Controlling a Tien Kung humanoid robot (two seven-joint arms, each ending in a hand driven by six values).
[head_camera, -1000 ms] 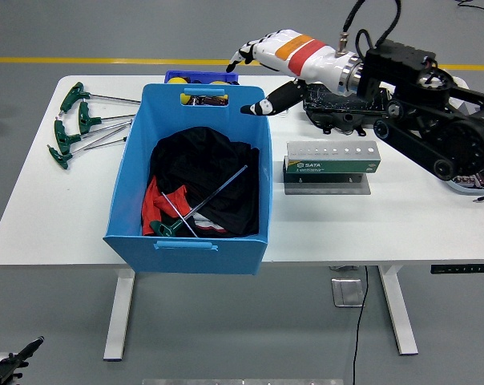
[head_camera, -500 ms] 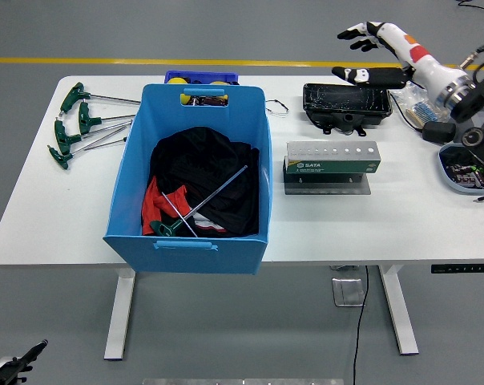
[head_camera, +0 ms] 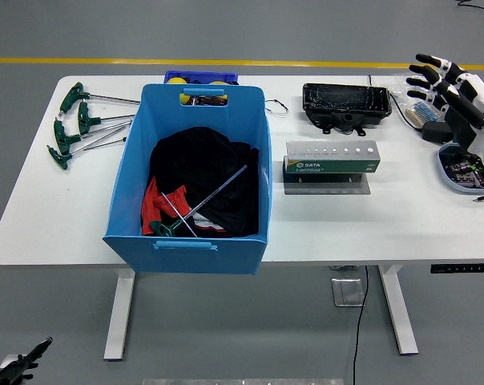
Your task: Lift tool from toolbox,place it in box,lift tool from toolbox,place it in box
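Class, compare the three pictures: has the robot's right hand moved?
Yes. The right hand has swung rightward, from beside the blue box, past the black tray, to the table's right edge.

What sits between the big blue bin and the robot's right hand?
In the head view, between the blue plastic bin and the right hand: a grey metal tool stand and a black plastic tray.

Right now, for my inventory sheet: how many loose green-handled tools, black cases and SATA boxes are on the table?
Green-handled tools loose on the table: 4
Black case: 1
SATA box: 1
Total: 6
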